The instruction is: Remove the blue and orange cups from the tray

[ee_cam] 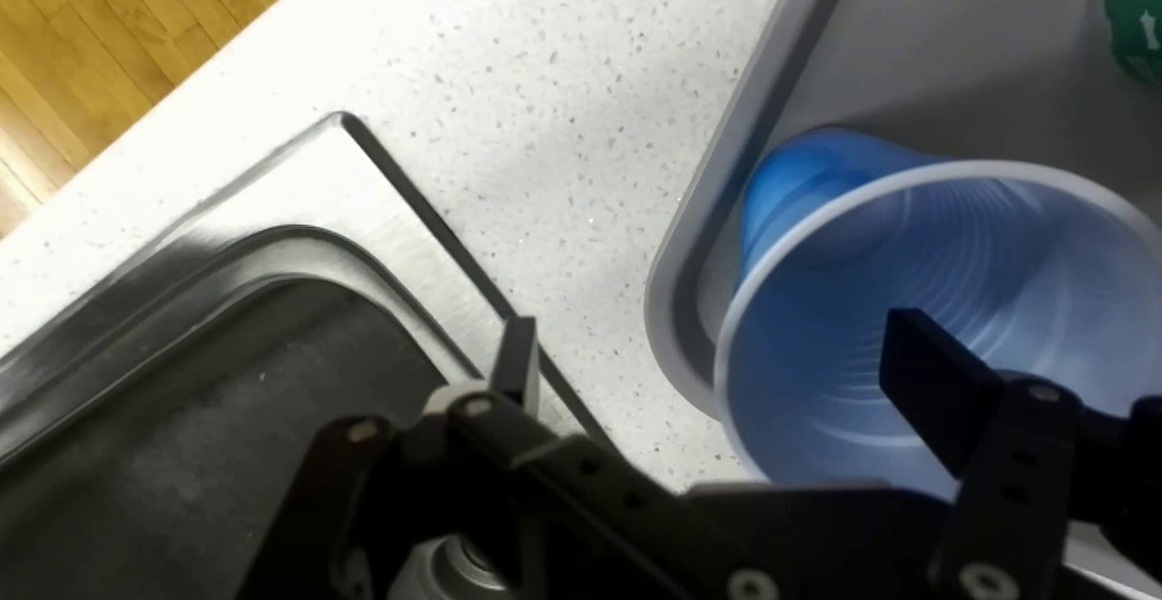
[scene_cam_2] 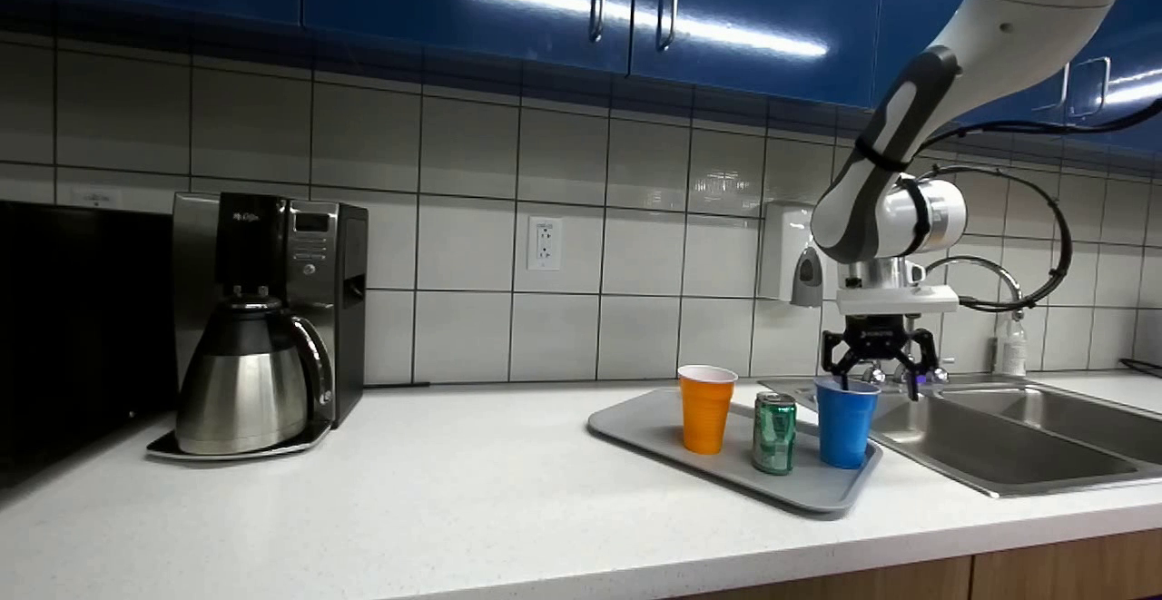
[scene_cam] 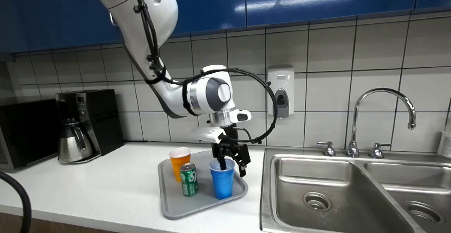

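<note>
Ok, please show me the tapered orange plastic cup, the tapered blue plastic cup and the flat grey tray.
Tapered orange plastic cup [scene_cam_2: 706,417], in an exterior view: outer wall.
Tapered blue plastic cup [scene_cam: 222,183], in an exterior view: outer wall.
Flat grey tray [ee_cam: 712,167], wrist view: rim.

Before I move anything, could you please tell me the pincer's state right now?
Pincer: open, straddling the rim of the blue cup, holding nothing.

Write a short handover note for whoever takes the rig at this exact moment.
Gripper: open, straddling the rim of the blue cup, one finger inside its mouth; nothing gripped.
Things: blue cup and orange cup both upright on the tray; the can is there too.
Done: neither cup is off yet.
Left: remove both; closing on the blue cup's wall looks like the likely next move.
</note>
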Motion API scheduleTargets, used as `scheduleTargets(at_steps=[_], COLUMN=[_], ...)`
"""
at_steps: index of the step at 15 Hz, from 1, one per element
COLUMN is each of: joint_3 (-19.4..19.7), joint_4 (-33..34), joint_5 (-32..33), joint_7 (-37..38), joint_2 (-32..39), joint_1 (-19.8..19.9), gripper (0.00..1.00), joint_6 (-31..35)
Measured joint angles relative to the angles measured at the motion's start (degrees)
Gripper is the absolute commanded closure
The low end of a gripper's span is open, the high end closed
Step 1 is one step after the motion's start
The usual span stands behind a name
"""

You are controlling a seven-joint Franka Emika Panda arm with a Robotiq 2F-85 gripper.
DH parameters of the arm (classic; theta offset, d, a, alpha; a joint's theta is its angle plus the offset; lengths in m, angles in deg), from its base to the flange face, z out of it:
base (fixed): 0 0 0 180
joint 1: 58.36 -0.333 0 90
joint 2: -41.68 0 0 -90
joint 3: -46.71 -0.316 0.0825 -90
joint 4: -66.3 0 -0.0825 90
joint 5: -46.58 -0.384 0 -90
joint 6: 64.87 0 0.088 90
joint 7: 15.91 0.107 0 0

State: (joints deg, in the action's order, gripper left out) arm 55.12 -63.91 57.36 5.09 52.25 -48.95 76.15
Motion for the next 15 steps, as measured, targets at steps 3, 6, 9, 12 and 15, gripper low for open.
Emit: scheduleTargets(at_steps=[3,6,9,12,15], joint_3=[0.2,0.6,0.8,0.8,0.8], joint_4=[0.3,0.4,0.4,0.5,0.7], joint_5=[-1.3,-1.8,-2.0,-3.5,-5.9], joint_7=[0.0,0.0,-0.1,-0.4,-1.8], joint_2=[0.6,0.7,0.7,0.7,0.5], joint_1=[-0.1,-0.2,-0.2,-0.3,-0.3], gripper=[0.58,0.8,0.99,1.0,0.99], joint_6=[0.8,1.2,1.5,1.8,1.9])
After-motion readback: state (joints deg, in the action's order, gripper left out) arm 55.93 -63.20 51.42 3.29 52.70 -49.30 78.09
